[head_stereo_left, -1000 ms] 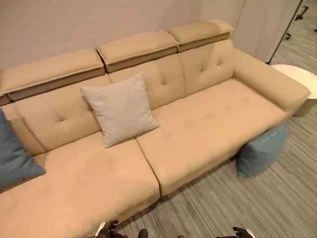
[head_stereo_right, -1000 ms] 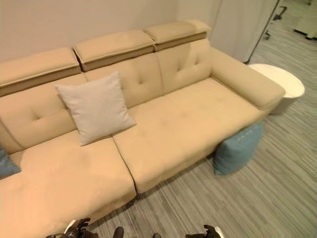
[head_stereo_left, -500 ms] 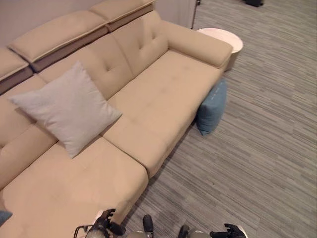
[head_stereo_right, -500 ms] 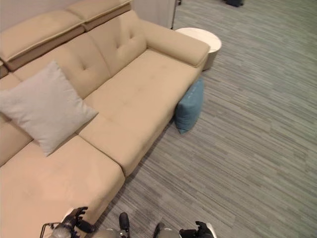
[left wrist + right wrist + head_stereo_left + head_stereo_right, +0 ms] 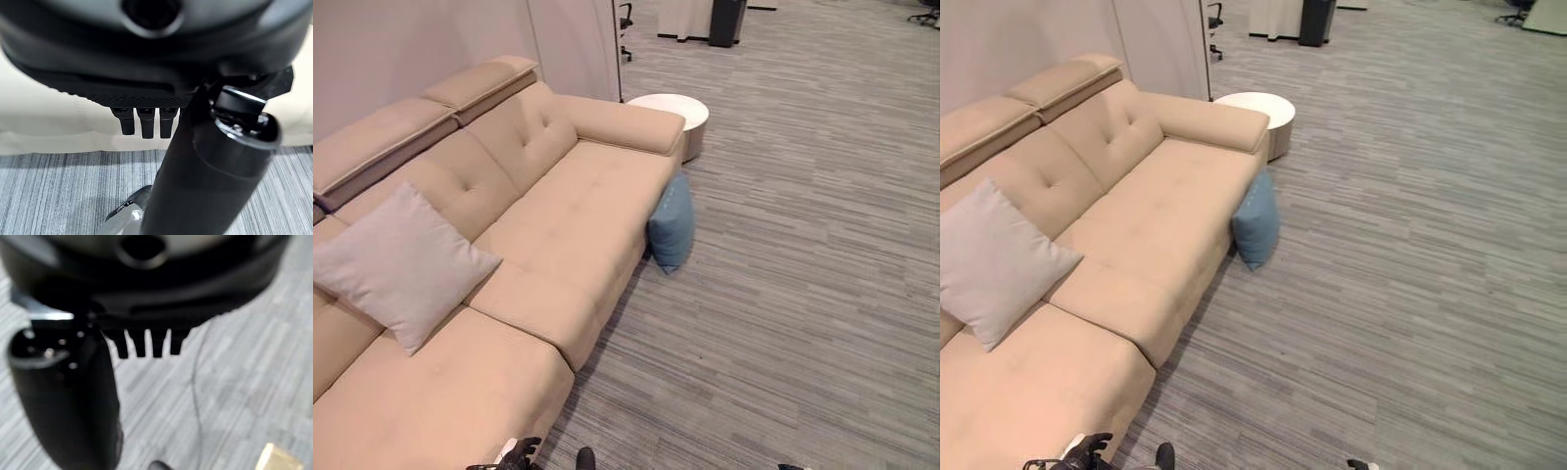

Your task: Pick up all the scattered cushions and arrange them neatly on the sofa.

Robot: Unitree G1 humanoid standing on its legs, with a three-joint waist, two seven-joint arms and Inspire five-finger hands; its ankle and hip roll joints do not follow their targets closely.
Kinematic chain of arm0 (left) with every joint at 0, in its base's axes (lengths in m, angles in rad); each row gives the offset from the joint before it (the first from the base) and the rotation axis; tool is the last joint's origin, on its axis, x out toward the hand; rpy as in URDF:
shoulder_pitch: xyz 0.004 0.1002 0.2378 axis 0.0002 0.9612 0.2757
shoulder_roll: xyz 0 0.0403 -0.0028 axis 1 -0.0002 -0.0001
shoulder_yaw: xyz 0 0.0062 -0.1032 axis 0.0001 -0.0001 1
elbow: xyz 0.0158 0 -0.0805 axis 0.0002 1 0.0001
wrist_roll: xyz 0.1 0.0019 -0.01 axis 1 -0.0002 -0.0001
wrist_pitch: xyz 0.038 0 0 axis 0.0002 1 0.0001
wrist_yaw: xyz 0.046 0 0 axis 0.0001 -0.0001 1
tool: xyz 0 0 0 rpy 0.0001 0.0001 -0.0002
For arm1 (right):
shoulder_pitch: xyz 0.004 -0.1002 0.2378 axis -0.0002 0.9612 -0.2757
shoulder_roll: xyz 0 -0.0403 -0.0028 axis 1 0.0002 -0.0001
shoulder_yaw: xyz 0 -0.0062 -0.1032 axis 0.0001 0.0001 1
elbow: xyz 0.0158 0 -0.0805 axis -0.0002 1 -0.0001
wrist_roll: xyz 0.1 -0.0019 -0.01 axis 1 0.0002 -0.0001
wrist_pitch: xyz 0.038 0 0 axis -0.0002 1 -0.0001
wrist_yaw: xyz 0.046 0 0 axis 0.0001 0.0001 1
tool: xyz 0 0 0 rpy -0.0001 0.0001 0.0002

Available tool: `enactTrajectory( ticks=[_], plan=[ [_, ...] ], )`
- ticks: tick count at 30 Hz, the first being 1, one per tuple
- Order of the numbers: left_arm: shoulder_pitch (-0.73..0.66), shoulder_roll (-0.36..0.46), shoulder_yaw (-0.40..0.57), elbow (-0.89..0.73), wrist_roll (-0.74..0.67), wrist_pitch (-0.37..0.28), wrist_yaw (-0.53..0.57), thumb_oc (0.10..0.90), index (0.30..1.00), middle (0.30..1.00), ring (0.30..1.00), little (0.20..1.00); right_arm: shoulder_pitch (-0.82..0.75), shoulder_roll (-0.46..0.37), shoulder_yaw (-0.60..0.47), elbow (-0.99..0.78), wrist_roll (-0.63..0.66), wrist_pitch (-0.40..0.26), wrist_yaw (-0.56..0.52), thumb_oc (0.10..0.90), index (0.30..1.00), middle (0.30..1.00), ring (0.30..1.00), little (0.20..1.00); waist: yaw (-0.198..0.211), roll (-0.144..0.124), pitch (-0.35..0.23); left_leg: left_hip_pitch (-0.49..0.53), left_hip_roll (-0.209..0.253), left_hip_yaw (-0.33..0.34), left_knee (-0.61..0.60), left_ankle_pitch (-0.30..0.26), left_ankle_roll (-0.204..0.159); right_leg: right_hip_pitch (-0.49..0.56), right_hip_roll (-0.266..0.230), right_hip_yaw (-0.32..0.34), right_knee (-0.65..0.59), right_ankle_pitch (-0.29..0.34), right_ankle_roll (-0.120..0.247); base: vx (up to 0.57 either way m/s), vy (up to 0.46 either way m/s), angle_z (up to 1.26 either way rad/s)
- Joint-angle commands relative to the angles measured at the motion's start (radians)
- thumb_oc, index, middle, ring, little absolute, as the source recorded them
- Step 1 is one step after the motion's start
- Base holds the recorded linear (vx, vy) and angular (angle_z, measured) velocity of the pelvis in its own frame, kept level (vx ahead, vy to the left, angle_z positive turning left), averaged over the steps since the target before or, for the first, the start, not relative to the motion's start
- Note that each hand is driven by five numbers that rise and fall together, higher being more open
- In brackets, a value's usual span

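- A long beige sofa runs right by the left hand.
- A grey cushion leans on the sofa's backrest.
- A blue cushion stands on the striped grey carpet, against the sofa's front, well beyond both hands.
- A round white table sits just past the armrest.
- The left hand hangs with fingers straight, empty, before the sofa's front.
- The right hand hangs over carpet, fingers straight, holding nothing.

Sofa & cushions matt cloth, floor w/ striped low-pile carpet

Blue cushion wedged against sofa — open carpet alongside
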Motion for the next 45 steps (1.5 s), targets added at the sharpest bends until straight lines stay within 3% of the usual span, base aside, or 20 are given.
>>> enactTrajectory(
  ticks=[1,6,13,15,16,17,18,20,22,26,29,31,33,34,35,38,40,43,45],
  plan=[
    [-0.105,-0.059,-0.001,-0.020,-0.015,-0.035,0.016,0.800,0.900,0.900,0.900,0.900,-0.036,-0.030,-0.029,0.010,0.049,-0.017,-0.048,0.800,0.900,0.900,0.900,0.900,0.023,-0.027,0.050,-0.005,-0.137,-0.092,0.073,-0.242,0.062,-0.017,-0.029,0.063,-0.032,0.086,0.094,0.10,-0.021,-0.55],
    [-0.118,-0.066,-0.009,-0.032,-0.024,-0.037,0.020,0.800,0.900,0.900,0.900,0.900,-0.026,-0.034,-0.062,0.020,0.085,-0.012,-0.061,0.800,0.900,0.900,0.900,0.900,0.022,-0.021,0.045,-0.038,-0.186,-0.105,0.068,-0.238,0.070,-0.017,-0.009,0.112,-0.035,0.082,0.097,0.10,0.013,-0.24],
    [-0.107,-0.061,0.001,-0.046,-0.036,-0.034,0.024,0.800,0.900,0.900,0.900,0.900,-0.016,-0.015,-0.068,0.014,0.091,-0.004,-0.066,0.800,0.900,0.900,0.900,0.900,0.044,-0.030,0.023,-0.006,-0.186,-0.098,0.048,-0.257,0.095,-0.015,-0.003,0.168,0.015,0.050,0.104,0.13,0.077,-0.51],
    [-0.109,-0.051,0.005,-0.056,-0.044,-0.034,0.026,0.800,0.900,0.900,0.900,0.900,-0.027,-0.002,-0.066,0.002,0.092,-0.004,-0.062,0.800,0.900,0.900,0.900,0.900,0.050,-0.031,0.030,0.012,-0.176,-0.087,0.035,-0.265,0.118,-0.079,-0.017,0.168,0.165,0.054,0.137,0.10,0.102,-0.74],
    [-0.109,-0.051,0.005,-0.056,-0.044,-0.034,0.026,0.800,0.900,0.900,0.900,0.900,-0.027,-0.002,-0.066,0.002,0.092,-0.004,-0.062,0.800,0.900,0.900,0.900,0.900,0.050,-0.031,0.030,0.012,-0.176,-0.087,0.035,-0.265,0.118,-0.079,-0.017,0.168,0.165,0.054,0.137,0.07,0.143,-0.85],
    [-0.116,-0.043,0.014,-0.059,-0.064,-0.037,0.032,0.800,0.900,0.900,0.900,0.900,-0.050,0.005,-0.051,-0.019,0.082,-0.005,-0.057,0.800,0.900,0.900,0.900,0.900,0.037,-0.007,0.065,0.040,-0.155,-0.073,0.037,-0.284,0.141,-0.208,-0.066,0.102,0.381,0.120,0.188,0.15,0.119,-0.91],
    [-0.113,-0.041,0.022,-0.063,-0.076,-0.041,0.036,0.800,0.900,0.900,0.900,0.900,-0.049,0.010,-0.044,-0.028,0.068,-0.005,-0.057,0.800,0.900,0.900,0.900,0.900,0.041,0.000,0.066,0.070,-0.151,-0.066,0.028,-0.302,0.144,-0.218,-0.124,0.035,0.352,0.114,0.172,0.21,0.106,-0.66],
    [-0.112,-0.043,0.025,-0.061,-0.076,-0.041,0.035,0.800,0.900,0.900,0.900,0.900,-0.053,0.011,-0.040,-0.029,0.059,-0.004,-0.059,0.800,0.900,0.900,0.900,0.900,0.041,0.005,0.068,0.092,-0.146,-0.062,0.017,-0.311,0.143,-0.209,-0.141,0.005,0.305,0.104,0.158,0.19,-0.039,-0.35],
    [-0.110,-0.047,0.040,-0.048,-0.082,-0.045,0.035,0.800,0.900,0.900,0.900,0.900,-0.059,0.018,-0.020,-0.038,0.036,0.000,-0.058,0.800,0.900,0.900,0.900,0.900,0.035,-0.001,0.064,0.149,-0.150,-0.047,-0.014,-0.337,0.135,-0.247,-0.170,-0.034,0.138,0.174,0.163,0.32,-0.127,-0.18],
    [-0.115,-0.048,0.045,-0.038,-0.086,-0.049,0.042,0.800,0.900,0.900,0.900,0.900,-0.048,0.030,-0.012,-0.046,0.031,-0.002,-0.056,0.800,0.900,0.900,0.900,0.900,0.011,0.003,0.060,0.193,-0.149,-0.070,-0.036,-0.355,0.123,-0.274,-0.156,-0.018,0.082,0.206,0.175,0.20,-0.097,-0.29],
    [-0.102,-0.060,0.044,-0.031,-0.091,-0.048,0.048,0.800,0.900,0.900,0.900,0.900,-0.016,0.046,-0.003,-0.053,0.025,-0.005,-0.062,0.800,0.900,0.900,0.900,0.900,-0.003,-0.001,0.031,0.233,-0.133,-0.084,-0.035,-0.386,0.106,-0.250,-0.128,0.011,0.058,0.209,0.158,0.25,-0.155,0.35],
    [-0.100,-0.073,0.036,-0.027,-0.094,-0.048,0.050,0.800,0.900,0.900,0.900,0.900,-0.010,0.053,0.002,-0.058,0.029,-0.016,-0.071,0.800,0.900,0.900,0.900,0.900,-0.008,0.002,0.021,0.225,-0.105,-0.083,0.025,-0.380,0.079,-0.210,-0.107,0.007,0.032,0.194,0.140,0.28,-0.272,0.35],
    [-0.102,-0.082,0.025,-0.034,-0.101,-0.047,0.044,0.800,0.900,0.900,0.900,0.900,-0.012,0.056,0.004,-0.065,0.041,-0.018,-0.076,0.800,0.900,0.900,0.900,0.900,-0.007,0.003,0.026,0.154,-0.078,-0.066,0.190,-0.337,0.053,-0.169,-0.094,-0.004,0.007,0.175,0.116,0.11,-0.270,0.13],
    [-0.111,-0.087,0.015,-0.048,-0.112,-0.051,0.041,0.800,0.900,0.900,0.900,0.900,-0.016,0.050,-0.002,-0.076,0.052,-0.023,-0.086,0.800,0.900,0.900,0.900,0.900,0.005,-0.006,0.055,0.054,-0.066,-0.052,0.363,-0.259,0.044,-0.125,-0.089,-0.008,-0.012,0.163,0.091,0.06,-0.271,-0.08],
    [-0.114,-0.088,0.013,-0.056,-0.117,-0.052,0.041,0.800,0.900,0.900,0.900,0.900,-0.015,0.047,-0.003,-0.081,0.052,-0.023,-0.089,0.800,0.900,0.900,0.900,0.900,0.010,-0.010,0.064,0.021,-0.056,-0.041,0.426,-0.244,0.047,-0.109,-0.086,-0.012,-0.020,0.156,0.079,0.04,-0.211,-0.14],
    [-0.113,-0.090,0.013,-0.057,-0.126,-0.052,0.043,0.800,0.900,0.900,0.900,0.900,-0.016,0.041,0.000,-0.084,0.046,-0.018,-0.093,0.800,0.900,0.900,0.900,0.900,0.021,-0.012,0.074,-0.022,-0.045,-0.024,0.489,-0.241,0.054,-0.081,-0.077,-0.009,-0.032,0.136,0.068,0.10,-0.113,-0.08],
    [-0.114,-0.097,0.001,-0.056,-0.125,-0.048,0.045,0.800,0.900,0.900,0.900,0.900,-0.017,0.041,0.002,-0.083,0.045,-0.018,-0.101,0.800,0.900,0.900,0.900,0.900,0.029,-0.014,0.078,-0.062,-0.059,-0.021,0.463,-0.260,0.060,-0.058,-0.073,-0.004,-0.038,0.119,0.067,0.18,-0.081,0.08],
    [-0.120,-0.111,-0.017,-0.041,-0.112,-0.039,0.048,0.800,0.900,0.900,0.900,0.900,-0.016,0.041,0.004,-0.085,0.045,-0.021,-0.113,0.800,0.900,0.900,0.900,0.900,0.031,-0.011,0.071,-0.082,-0.097,-0.005,0.312,-0.286,0.067,-0.028,-0.064,0.003,-0.055,0.099,0.079,0.24,-0.018,0.12],
    [-0.120,-0.115,-0.020,-0.037,-0.107,-0.037,0.048,0.800,0.900,0.900,0.900,0.900,-0.011,0.044,0.011,-0.084,0.036,-0.021,-0.119,0.800,0.900,0.900,0.900,0.900,0.040,0.003,0.062,-0.094,-0.146,-0.022,0.178,-0.245,0.066,-0.007,-0.041,0.017,-0.069,0.089,0.083,0.26,0.029,0.01]
  ],
)
